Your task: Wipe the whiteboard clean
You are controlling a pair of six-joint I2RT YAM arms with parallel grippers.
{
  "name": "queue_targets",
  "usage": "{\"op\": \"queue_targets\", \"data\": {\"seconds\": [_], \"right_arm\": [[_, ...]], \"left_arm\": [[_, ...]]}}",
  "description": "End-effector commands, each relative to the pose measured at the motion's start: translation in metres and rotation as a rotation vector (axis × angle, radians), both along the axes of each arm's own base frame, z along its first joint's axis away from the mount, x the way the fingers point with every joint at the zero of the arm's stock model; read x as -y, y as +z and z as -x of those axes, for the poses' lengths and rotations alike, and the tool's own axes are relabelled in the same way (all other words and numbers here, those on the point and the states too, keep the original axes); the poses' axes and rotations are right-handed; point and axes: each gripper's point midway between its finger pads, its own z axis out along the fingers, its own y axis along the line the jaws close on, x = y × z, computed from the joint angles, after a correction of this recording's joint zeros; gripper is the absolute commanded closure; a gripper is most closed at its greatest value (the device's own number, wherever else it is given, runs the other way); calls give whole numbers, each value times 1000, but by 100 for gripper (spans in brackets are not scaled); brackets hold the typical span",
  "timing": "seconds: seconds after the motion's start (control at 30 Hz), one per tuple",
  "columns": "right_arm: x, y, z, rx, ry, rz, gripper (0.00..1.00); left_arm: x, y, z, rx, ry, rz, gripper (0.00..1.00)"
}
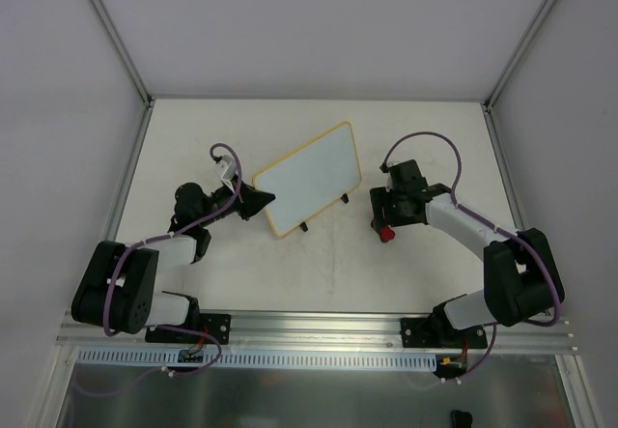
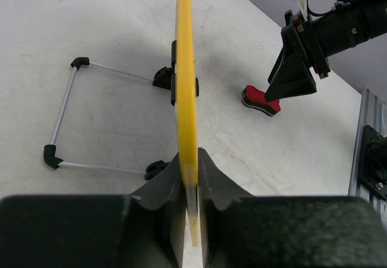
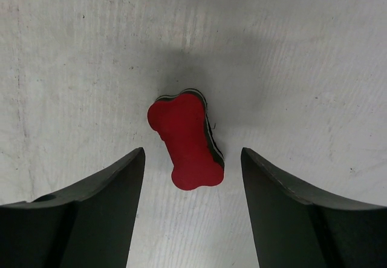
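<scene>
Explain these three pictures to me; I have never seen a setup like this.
Two robot arms are bolted at the near edge of a white table. One picture looks down from above; the other two come from cameras on each wrist. The left gripper is shut on the edge of a small whiteboard with a yellow frame, whose face looks clean. The right gripper is open, hovering over a red eraser that lies on the table between its fingers, not gripped. A thin wire stand shows behind the board.
</scene>
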Motion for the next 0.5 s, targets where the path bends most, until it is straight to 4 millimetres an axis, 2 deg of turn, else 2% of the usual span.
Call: {"op": "queue_targets", "data": {"seconds": [0.0,0.17,0.33,0.4,0.47], "right_arm": [[-4,15,-9,28,8,-16,32],[-6,18,-10,34,15,-25,31],[-5,22,-11,52,12,-26,31],[-5,29,-13,74,1,-32,30],[4,40,-19,124,-45,-3,30]], "left_arm": [[4,17,7,105,-40,0,87],[2,20,9,131,-21,3,75],[1,22,8,140,-16,3,68],[0,23,9,149,-10,4,59],[-1,27,10,175,-5,2,56]]}}
